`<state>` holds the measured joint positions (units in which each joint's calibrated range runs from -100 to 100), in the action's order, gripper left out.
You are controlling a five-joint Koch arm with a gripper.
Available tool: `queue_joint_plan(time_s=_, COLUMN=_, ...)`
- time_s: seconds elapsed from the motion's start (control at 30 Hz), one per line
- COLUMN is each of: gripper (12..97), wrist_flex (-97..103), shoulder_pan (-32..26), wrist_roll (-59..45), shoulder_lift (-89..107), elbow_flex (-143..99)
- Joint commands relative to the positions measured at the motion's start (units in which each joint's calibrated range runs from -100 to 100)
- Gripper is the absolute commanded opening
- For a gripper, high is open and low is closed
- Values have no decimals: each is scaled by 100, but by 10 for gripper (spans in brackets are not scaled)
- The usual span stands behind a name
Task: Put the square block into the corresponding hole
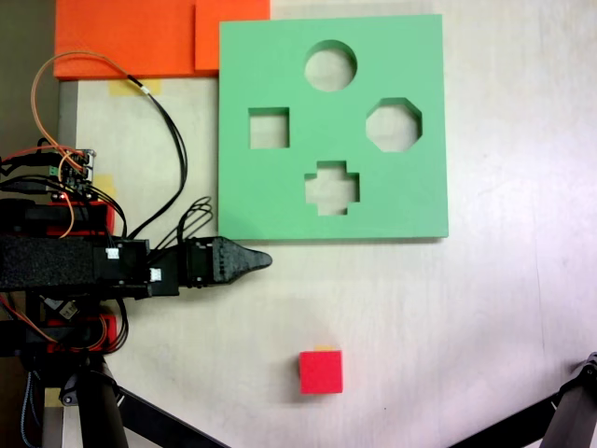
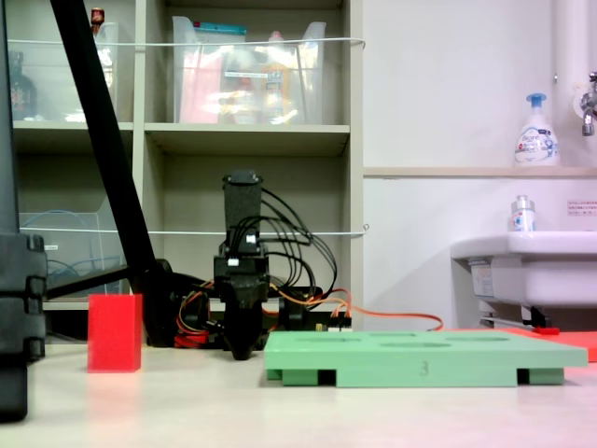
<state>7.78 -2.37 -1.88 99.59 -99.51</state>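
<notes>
The pincer (image 1: 263,261) points right in the top-down fixed view, low over the surface (image 1: 504,308), just under the bottom edge of the green board (image 1: 280,191). It holds nothing. Its jaws look like one dark tip, so I cannot tell if it is open or closed. The red block (image 1: 321,371) sits alone on the surface, lower down and well apart from the pincer. The square hole (image 1: 269,128) is on the board's left side.

Red cube (image 2: 115,332) left on table, claw (image 2: 242,351) between, green board (image 2: 424,359) right.
</notes>
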Motion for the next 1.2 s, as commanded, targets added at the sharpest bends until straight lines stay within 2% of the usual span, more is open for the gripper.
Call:
queue_joint_plan(time_s=0.0, gripper=486, wrist_flex=-600, shoulder_pan=-5, wrist_roll=-24, shoulder_lift=41, elbow_flex=-49)
queue_joint_plan(time_s=0.63, gripper=466, wrist_flex=-600, shoulder_pan=-24, wrist_roll=-24, shoulder_lift=41, elbow_flex=-49)
queue_joint_plan(time_s=0.7, gripper=494, wrist_flex=-600, shoulder_pan=10, wrist_roll=0, shoulder_lift=41, elbow_flex=-49)
queue_joint_plan(time_s=0.9, gripper=497, wrist_flex=-600, shoulder_pan=15, wrist_roll=39, shoulder_lift=41, elbow_flex=-49)
queue_joint_plan(time_s=1.0, gripper=497, wrist_flex=-552, shoulder_pan=205, wrist_roll=635, shoulder_lift=41, elbow_flex=-49)
queue_joint_plan(time_s=1.1, gripper=499, wrist_flex=-475, shoulder_pan=640, wrist_roll=1758, shoulder_lift=41, elbow_flex=-49)
queue_joint_plan(time_s=1.17, gripper=493, wrist_flex=-244, shoulder_pan=899, wrist_roll=2144, shoulder_lift=41, elbow_flex=-49)
